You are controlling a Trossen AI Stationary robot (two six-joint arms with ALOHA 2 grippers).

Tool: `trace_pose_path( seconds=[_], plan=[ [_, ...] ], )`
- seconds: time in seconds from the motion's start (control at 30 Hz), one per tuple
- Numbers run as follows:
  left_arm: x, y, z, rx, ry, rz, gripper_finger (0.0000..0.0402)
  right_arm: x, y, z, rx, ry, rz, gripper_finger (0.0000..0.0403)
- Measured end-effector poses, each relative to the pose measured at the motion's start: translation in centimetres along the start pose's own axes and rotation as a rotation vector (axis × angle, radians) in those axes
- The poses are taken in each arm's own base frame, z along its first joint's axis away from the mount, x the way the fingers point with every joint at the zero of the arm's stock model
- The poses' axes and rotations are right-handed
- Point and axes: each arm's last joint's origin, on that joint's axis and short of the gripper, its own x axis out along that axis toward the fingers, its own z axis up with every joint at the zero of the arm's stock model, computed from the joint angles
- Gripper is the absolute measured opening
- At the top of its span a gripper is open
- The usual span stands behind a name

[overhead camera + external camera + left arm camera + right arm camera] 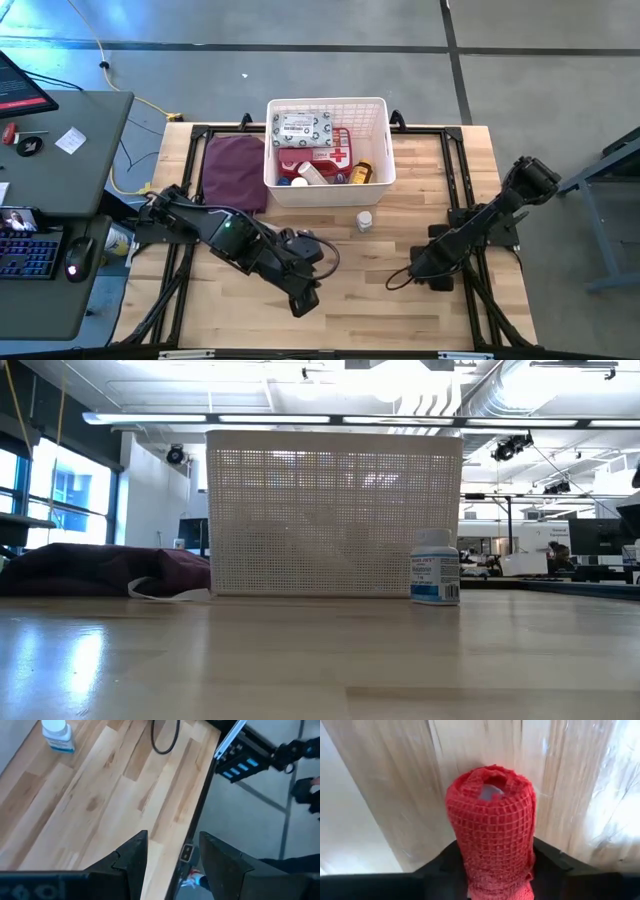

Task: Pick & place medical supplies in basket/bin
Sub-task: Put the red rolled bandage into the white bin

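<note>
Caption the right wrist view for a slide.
Right hand closed around a red mesh-wrapped roll, held above the wooden table.

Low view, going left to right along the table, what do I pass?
Maroon pouch → white basket → small bottle with the blue-and-white label.

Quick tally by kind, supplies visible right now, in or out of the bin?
Wipes packet, in basket: 1
Red first-aid case: 1
Amber jar: 1
Small white bottle on the table: 1
Red roll between the right gripper fingers: 1
Total: 5; others in the basket unclear.
</note>
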Motion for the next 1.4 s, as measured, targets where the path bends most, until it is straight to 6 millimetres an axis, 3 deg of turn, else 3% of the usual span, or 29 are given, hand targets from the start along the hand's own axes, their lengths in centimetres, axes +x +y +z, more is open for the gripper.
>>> trace_pose_path(
  seconds=[0.13,0.27,0.43,0.73,0.97,1.13,1.23,1.4],
  plan=[
    [0.0,0.2,-0.2,0.038,0.016,0.023,0.0209,-0.5,0.4,0.4,0.052,-0.02,0.031,0.0118],
    [0.0,0.1,0.1,0.03,-0.004,0.009,0.0209,-2.9,1.6,1.5,0.04,-0.132,0.12,0.0107],
    [-0.7,0.3,1.7,0.068,-0.134,-0.028,0.0209,-8.1,2.5,2.5,0.041,-0.355,0.222,0.0111],
    [-6.0,1.8,5.0,0.172,-0.437,-0.085,0.0209,-18.9,1.6,3.6,0.042,-0.744,0.291,0.011],
    [-10.6,4.2,5.7,0.197,-0.55,-0.052,0.0209,-26.0,-2.3,4.9,0.13,-1.03,0.182,0.0109],
    [-13.1,5.4,5.7,0.234,-0.644,0.028,0.0209,-30.1,-6.8,7.8,0.201,-1.276,0.063,0.0109],
    [-13.9,5.9,5.8,0.258,-0.687,0.096,0.0209,-31.1,-9.8,10.6,0.216,-1.334,0.036,0.0109],
    [-14.5,6.5,6.0,0.294,-0.708,0.137,0.0209,-30.6,-13.7,15.7,0.175,-1.263,0.012,0.0109]
  ],
)
